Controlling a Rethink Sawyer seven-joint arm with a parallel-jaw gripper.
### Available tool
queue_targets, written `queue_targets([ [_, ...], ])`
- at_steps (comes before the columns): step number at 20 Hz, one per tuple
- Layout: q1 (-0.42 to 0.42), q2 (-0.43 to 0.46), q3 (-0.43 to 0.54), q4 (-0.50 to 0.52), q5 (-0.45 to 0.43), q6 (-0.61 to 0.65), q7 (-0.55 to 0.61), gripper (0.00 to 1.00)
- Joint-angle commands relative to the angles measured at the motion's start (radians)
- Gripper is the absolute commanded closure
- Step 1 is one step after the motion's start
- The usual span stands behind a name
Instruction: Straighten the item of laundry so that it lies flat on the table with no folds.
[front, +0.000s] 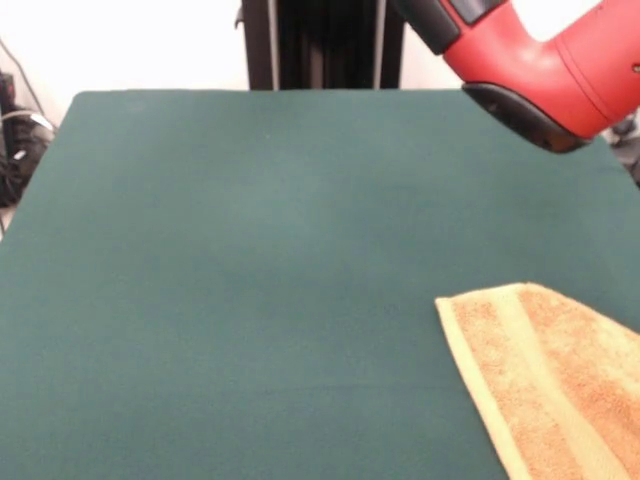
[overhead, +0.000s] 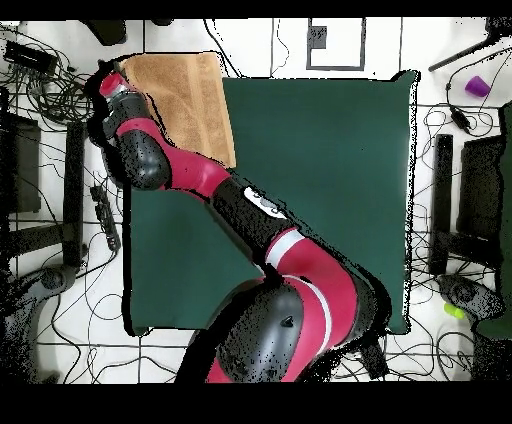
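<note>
The orange-yellow towel (front: 560, 390) lies on the dark green table (front: 250, 260) at the bottom right of the front view, cut off by the picture's edges. One corner and a smoother woven band show, and that part looks flat. In the overhead view the towel (overhead: 195, 100) sits at the table's (overhead: 320, 180) top left corner. The red and black arm reaches across the table to the towel's left side. The gripper (overhead: 108, 82) is at the arm's end, beside the towel's left edge; its state does not show. The front view shows only a red arm segment (front: 540, 70).
Cables and dark equipment (overhead: 60, 180) lie on the floor around the table. A purple cup (overhead: 477, 86) stands off the table at the top right. The robot's pedestal (front: 320, 45) stands behind the table's far edge.
</note>
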Motion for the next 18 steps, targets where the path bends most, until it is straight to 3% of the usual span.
queue_targets([
  [1, 0.009, 0.068, -0.053, 0.017, -0.037, 0.016, 0.172, 1.00],
  [18, -0.037, 0.052, -0.042, 0.036, -0.060, 0.106, 0.148, 1.00],
])
